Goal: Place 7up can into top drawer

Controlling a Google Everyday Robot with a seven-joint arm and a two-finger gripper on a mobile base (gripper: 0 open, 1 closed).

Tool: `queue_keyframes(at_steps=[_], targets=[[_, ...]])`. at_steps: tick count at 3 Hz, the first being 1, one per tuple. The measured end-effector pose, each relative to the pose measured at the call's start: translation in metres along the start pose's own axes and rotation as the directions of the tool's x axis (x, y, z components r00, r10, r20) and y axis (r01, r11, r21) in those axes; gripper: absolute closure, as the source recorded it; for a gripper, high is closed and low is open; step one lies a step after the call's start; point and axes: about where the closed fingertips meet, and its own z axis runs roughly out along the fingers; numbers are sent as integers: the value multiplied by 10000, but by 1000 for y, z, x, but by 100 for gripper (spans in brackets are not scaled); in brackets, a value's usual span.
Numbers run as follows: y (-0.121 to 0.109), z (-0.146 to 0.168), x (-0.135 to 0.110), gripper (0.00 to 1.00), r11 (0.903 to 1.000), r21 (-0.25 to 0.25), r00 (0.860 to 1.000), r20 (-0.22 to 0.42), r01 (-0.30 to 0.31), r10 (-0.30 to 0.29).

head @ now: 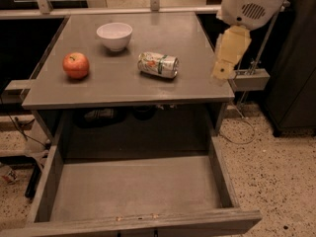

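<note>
The 7up can [158, 65] lies on its side near the middle of the grey tabletop [123, 88], silvery with green and red marks. The top drawer [133, 189] is pulled out wide open below the tabletop, with a bare grey bottom. My arm hangs in from the upper right; its white housing [249, 4] and a cream link [229, 51] show. The gripper [220, 74] is at the tabletop's right edge, to the right of the can and apart from it.
A red apple [75, 65] sits at the tabletop's left. A white bowl [114, 36] stands behind the can. A dark cabinet [296, 58] stands at the right, with cables on the speckled floor [276, 181].
</note>
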Motion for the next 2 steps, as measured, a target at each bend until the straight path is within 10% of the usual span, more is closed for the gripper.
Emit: queue_keyframes(at_steps=[2], targets=[[-60,42,-81,0,9963,-661,9926,1046,-551,618]])
